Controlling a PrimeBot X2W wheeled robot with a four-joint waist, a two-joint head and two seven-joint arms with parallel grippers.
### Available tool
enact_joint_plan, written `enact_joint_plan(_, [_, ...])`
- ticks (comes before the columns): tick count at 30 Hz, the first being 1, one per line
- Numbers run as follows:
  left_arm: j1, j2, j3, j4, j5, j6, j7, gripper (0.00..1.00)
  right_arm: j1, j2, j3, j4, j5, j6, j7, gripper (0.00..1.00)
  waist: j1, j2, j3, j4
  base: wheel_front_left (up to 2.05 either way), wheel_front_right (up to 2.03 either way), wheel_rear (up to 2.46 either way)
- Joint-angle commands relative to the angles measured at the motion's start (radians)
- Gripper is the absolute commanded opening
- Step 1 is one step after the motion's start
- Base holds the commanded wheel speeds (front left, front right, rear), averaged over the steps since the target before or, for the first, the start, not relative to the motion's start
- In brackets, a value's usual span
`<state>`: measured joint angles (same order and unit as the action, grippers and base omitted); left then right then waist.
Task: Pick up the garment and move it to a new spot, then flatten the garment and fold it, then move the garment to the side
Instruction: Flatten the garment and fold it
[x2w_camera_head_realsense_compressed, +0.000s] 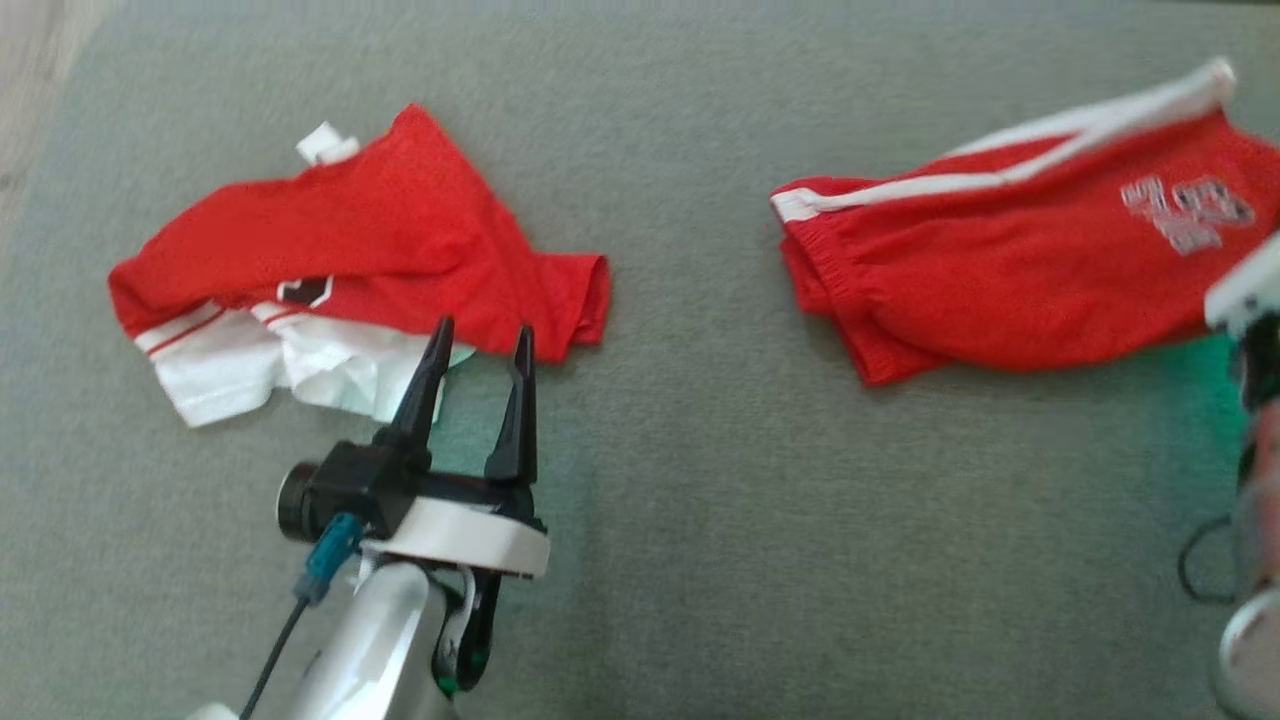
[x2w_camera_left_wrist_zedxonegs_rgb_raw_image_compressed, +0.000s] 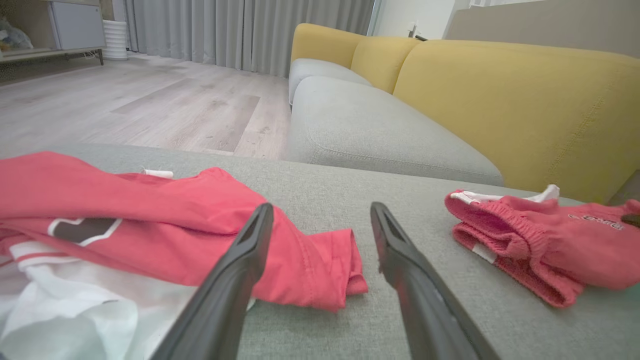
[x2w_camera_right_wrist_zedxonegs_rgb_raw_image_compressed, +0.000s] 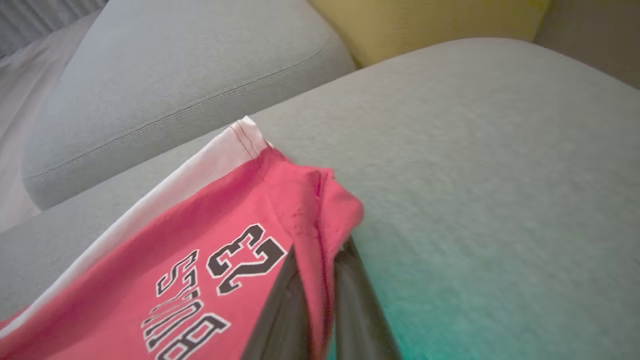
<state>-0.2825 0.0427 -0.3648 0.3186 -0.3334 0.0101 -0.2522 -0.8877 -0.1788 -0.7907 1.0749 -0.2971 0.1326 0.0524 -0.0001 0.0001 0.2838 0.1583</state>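
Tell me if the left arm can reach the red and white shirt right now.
Probably yes. The left gripper is open, its fingertips right at the near edge of the red and white shirt, with nothing between them.

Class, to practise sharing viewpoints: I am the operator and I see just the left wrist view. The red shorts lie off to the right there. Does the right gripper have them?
Observer: Yes. In the right wrist view the right gripper is shut on a corner of the red shorts, cloth pinched between its fingers.
Operator: The print is a blur from here. What is it?
Observer: Black-and-white lettering beside the number 23.
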Motion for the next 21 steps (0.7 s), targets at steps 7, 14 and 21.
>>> enact_joint_plan(7, [0.042,0.008,0.050,-0.015,0.018,0.004,-0.010,1.00,0.122,0.000,-0.014,-0.091,0.081,-0.002,-0.041,0.00,0.0001,-0.0001,-0.092,-0.063,0.00,0.00,0.00])
enact_joint_plan(14, [0.078,0.008,0.060,-0.013,0.028,-0.002,-0.010,1.00,0.258,0.020,-0.057,-0.216,0.170,-0.002,-0.011,0.00,0.0001,-0.0001,-0.126,-0.061,0.00,0.00,0.00])
enact_joint_plan(21, [0.090,0.008,0.067,-0.012,0.034,-0.006,-0.010,1.00,0.332,0.071,-0.082,-0.354,0.213,-0.002,0.044,0.00,0.0001,-0.0001,-0.130,-0.053,0.00,0.00,0.00])
